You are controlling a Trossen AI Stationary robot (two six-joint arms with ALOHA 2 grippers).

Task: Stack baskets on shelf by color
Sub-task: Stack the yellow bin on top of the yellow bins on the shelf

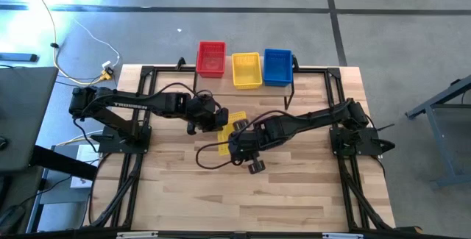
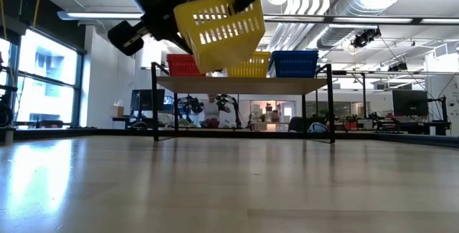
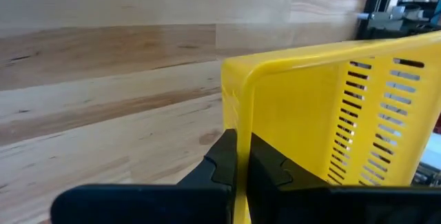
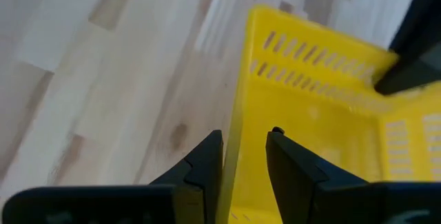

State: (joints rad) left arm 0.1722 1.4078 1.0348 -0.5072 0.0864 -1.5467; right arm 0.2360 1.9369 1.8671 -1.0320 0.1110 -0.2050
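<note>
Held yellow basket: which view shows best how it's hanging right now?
The low view: the held yellow basket hangs tilted, clear of the table, before the shelf. The high view mostly hides it under the arms. The left wrist view shows the left gripper shut on its rim; the right wrist view, the right gripper straddling another wall.

Overhead view looks straight down; low view looks level across the table (image 2: 229, 190); both wrist views closely frame the yellow basket (image 3: 324, 134)

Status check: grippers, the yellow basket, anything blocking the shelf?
Left gripper shut on yellow basket wall. Right gripper open astride its rim. Basket airborne, tilted. Shelf approach unblocked.
</note>
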